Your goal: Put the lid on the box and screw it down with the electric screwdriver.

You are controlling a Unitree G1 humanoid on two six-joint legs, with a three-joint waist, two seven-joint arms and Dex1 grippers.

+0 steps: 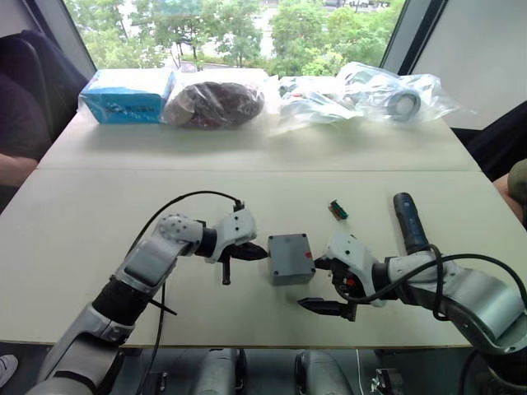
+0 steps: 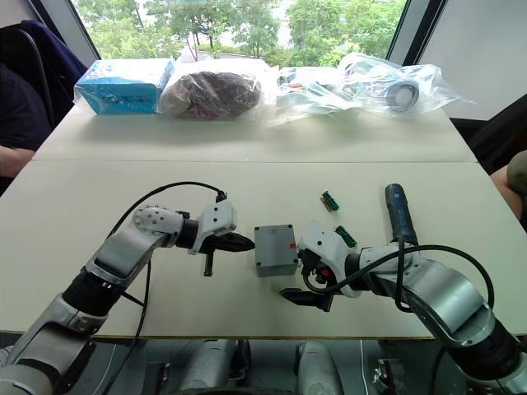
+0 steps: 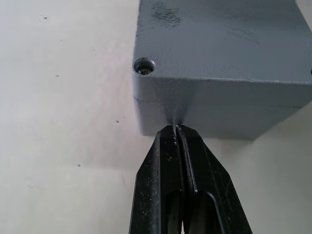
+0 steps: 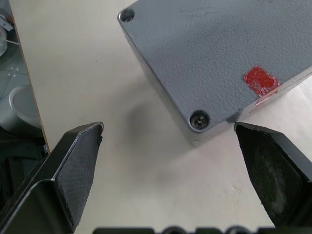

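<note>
The grey box (image 1: 291,267) stands at the table's middle with the lid (image 1: 288,246) lying flat on top of it. A seam between them and corner screw holes (image 3: 144,65) show in the left wrist view, and a red mark (image 4: 260,80) sits near one lid edge. My left gripper (image 1: 259,252) is shut on nothing, its tips touching the box's left wall below the seam. My right gripper (image 1: 321,285) is open at the box's near right corner, fingers (image 4: 78,161) wide apart and clear of it. The electric screwdriver (image 1: 409,222) lies on the table beyond my right forearm.
Small green connector strips (image 1: 338,210) lie just behind the right gripper. Along the far table stand a blue carton (image 1: 128,95) and several plastic bags (image 1: 216,103). A person's arm (image 1: 16,169) rests at the left edge. The table's front edge runs close under both arms.
</note>
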